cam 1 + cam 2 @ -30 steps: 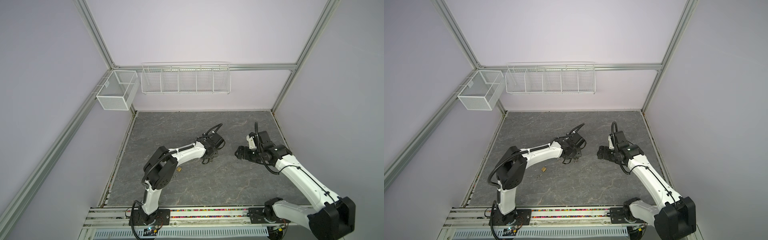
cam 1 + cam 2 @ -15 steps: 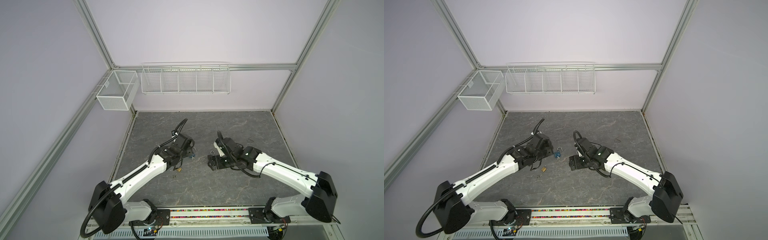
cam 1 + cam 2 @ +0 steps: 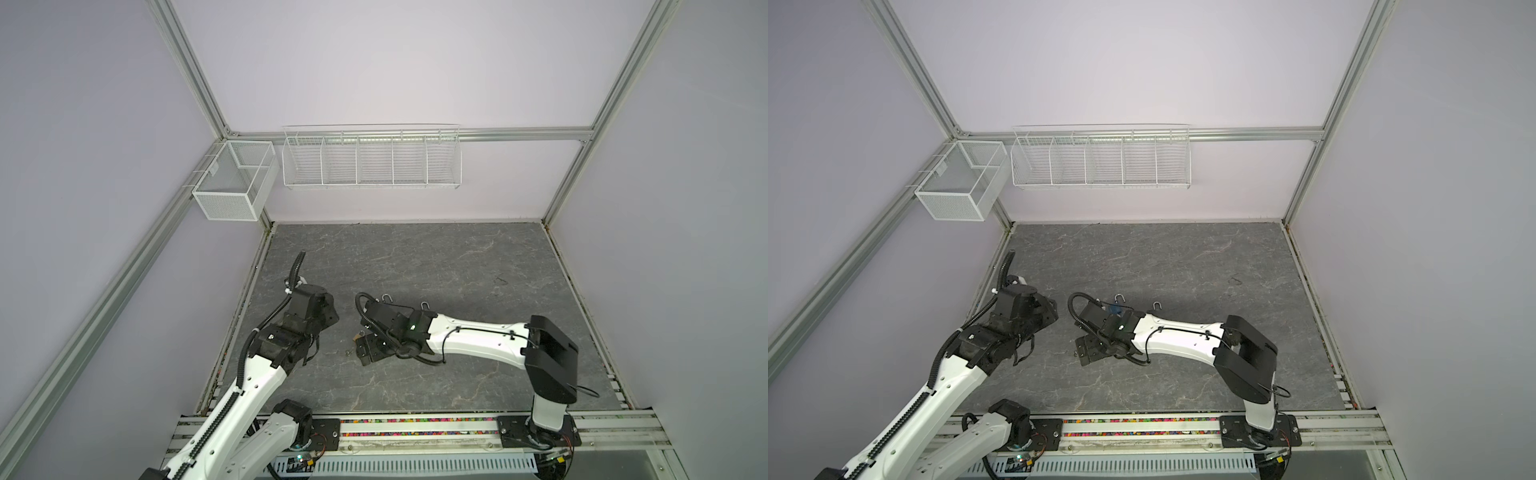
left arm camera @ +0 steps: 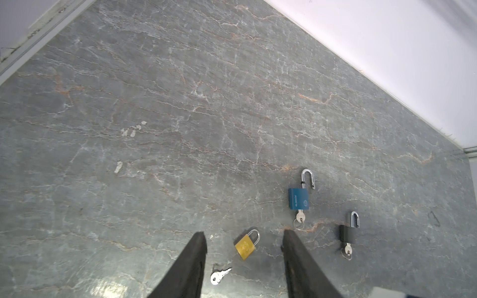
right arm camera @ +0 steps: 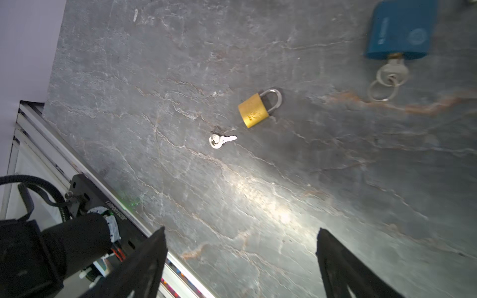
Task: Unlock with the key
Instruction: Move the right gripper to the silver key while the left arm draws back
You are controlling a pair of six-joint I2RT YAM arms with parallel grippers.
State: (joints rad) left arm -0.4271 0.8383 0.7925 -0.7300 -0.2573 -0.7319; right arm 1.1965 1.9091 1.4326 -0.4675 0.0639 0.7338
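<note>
The tabletop [image 3: 415, 257] is a flat slab of dark grey stone pattern, threaded with pale and rust-coloured veins and glossy enough to throw back a light patch. On it lies a small brass padlock [image 5: 254, 109]: a squarish, brushed yellow body with a rounded steel shackle, both legs seated in the body. Close beside it, but not touching, lies the key [image 5: 220, 140], thin and silvery, flat on the stone. Its round bow is turned away from the padlock, and its toothed blade runs along the long axis, aimed roughly at the base of the brass body. In both top views the key lies a little nearer the front rail [image 3: 415, 432] than the padlock. Farther toward the back wall [image 3: 395, 83] rests a blue padlock [image 4: 298, 198], a smooth painted block with a ringed key [image 4: 300, 218] in its base and one shackle leg lifted free. A matte black padlock [image 4: 347, 233] lies beside it, and both their shackles point to the back wall. The left gripper [image 4: 244, 233] is released and holds nothing, its tapered black fingers apart. The right gripper [image 5: 241, 230] is spread wider and equally empty, just beside padlock and key in the top views. Bare stone surrounds the key on every side, and broad open room stretches toward the back and right edges.
</note>
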